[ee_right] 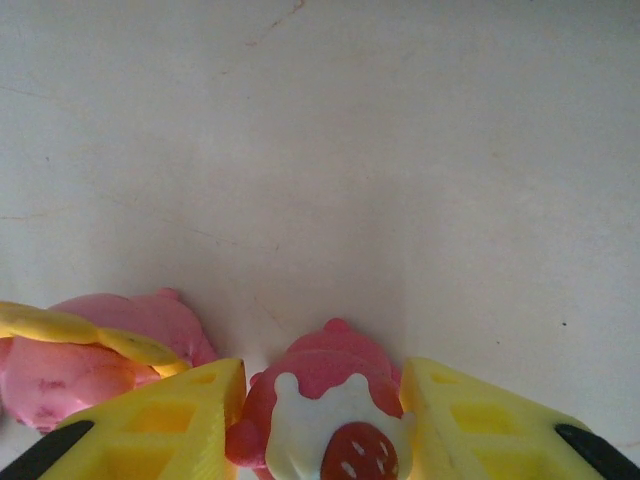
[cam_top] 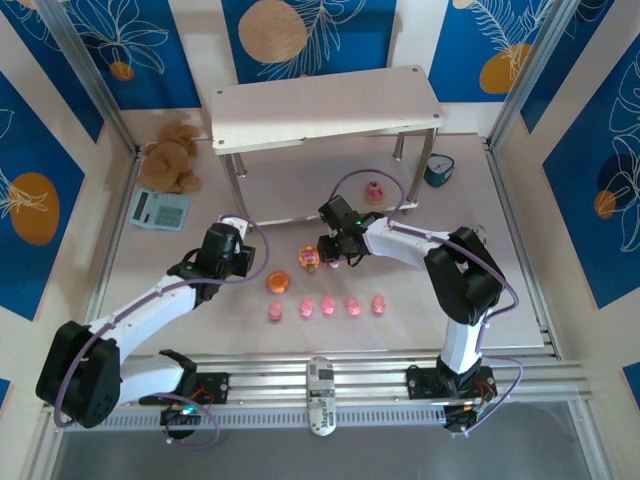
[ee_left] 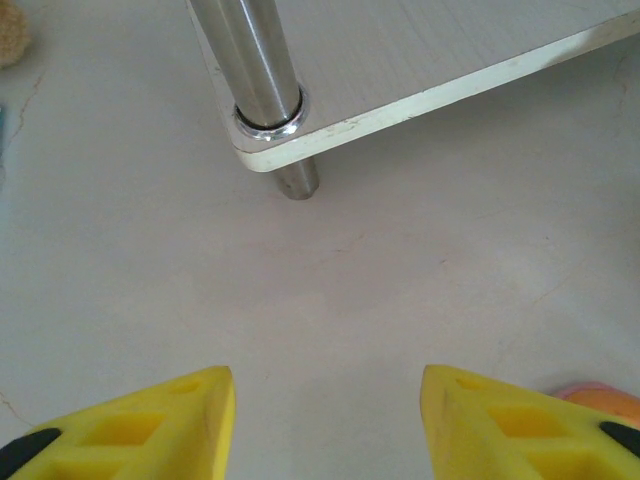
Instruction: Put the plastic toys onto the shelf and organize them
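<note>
Near front edge of surface (cam_top: 230, 335), five pink piglets (cam_top: 328, 306) in row. Behind them, left fingers (ee_left: 150, 420) spread, empty, beside orange disc (cam_top: 278, 282); right fingers (ee_right: 180, 425) pinching cupcake toy (ee_right: 335, 420). Farther back, second cupcake (cam_top: 375, 190) on lower board of shelf (cam_top: 325, 105).

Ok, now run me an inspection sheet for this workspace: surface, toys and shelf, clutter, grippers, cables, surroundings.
surface: pale table, faintly scratched.
job's things: shelf, top board without toys; five piglets in a row; orange round piece beside them; one cupcake figure and one pink figure with a yellow braided band mid-table; second cupcake figure at the lower board.
clutter: teddy bear, calculator, teal object right of shelf.
grippers: left gripper open, empty; right gripper straddles one cupcake figure, grip unclear.
cables: purple cables along both arms.
surroundings: blue patterned panels, metal posts.
</note>
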### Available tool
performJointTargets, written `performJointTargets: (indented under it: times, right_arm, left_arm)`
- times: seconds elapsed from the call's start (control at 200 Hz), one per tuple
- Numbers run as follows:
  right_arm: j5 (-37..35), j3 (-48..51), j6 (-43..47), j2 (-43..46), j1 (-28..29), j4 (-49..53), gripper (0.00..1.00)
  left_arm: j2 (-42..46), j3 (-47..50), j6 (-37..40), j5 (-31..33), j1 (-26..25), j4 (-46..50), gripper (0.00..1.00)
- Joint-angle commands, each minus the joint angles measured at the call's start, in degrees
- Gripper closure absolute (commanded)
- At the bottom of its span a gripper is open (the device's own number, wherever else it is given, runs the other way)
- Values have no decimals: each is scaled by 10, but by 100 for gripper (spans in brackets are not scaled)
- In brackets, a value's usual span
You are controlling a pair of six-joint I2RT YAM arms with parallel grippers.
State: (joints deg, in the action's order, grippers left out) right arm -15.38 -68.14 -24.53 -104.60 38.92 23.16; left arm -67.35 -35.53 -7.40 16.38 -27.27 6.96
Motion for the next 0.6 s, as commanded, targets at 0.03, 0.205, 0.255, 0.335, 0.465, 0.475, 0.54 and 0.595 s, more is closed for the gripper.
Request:
performJointTargets:
  times: [0.03, 0.205, 0.255, 0.335, 0.465, 0.475, 0.54, 0.595]
  right_arm:
    - [13, -5, 3, -6, -2, 9, 79]
    - [-5, 5, 11, 11, -2, 6, 88]
    - [-10, 3, 15, 18, -4, 8, 89]
    - [-14, -4, 24, 26, -9, 14, 89]
    - [-21, -24, 39, 36, -20, 24, 89]
    - [-20, -26, 41, 36, -22, 25, 89]
    - [-24, -39, 49, 40, -28, 29, 89]
    - [-26, -49, 56, 43, -34, 32, 89]
  left_arm:
    - [4, -9, 6, 8, -3, 10, 48]
    - [5, -9, 5, 7, -4, 9, 48]
    - [6, -9, 6, 7, -3, 9, 48]
    - [6, -9, 5, 5, -3, 9, 48]
    - [6, -10, 6, 5, -3, 9, 48]
    - [5, -10, 6, 5, -3, 9, 48]
    - [6, -10, 5, 4, -3, 9, 48]
    - [7, -11, 5, 5, -3, 10, 48]
